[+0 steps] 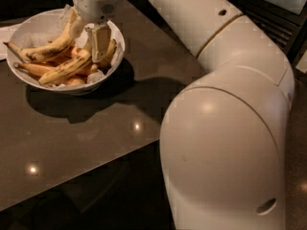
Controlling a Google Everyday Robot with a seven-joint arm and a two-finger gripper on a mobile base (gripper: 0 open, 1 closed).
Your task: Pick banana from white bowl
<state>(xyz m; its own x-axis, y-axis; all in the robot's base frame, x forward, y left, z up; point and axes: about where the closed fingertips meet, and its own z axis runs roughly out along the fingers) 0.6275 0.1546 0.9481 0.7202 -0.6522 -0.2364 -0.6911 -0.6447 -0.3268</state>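
Note:
The white bowl [29, 32] stands at the table's far left and holds several bananas. The pale-yellow freckled banana [48, 49] lies on top, its dark stem pointing left and its right end curving up. My gripper [87, 35] reaches down into the bowl's right side. Both fingers are on the right of the banana's raised end, and they are still part open. The banana still rests on the pile. Another blotched yellow banana [64, 68] and orange ones lie below.
The bowl sits on a dark glossy table [96, 128] whose front edge runs diagonally at the lower left. My large white arm [225, 128] fills the right half of the view. A white paper edge [4, 32] lies left of the bowl.

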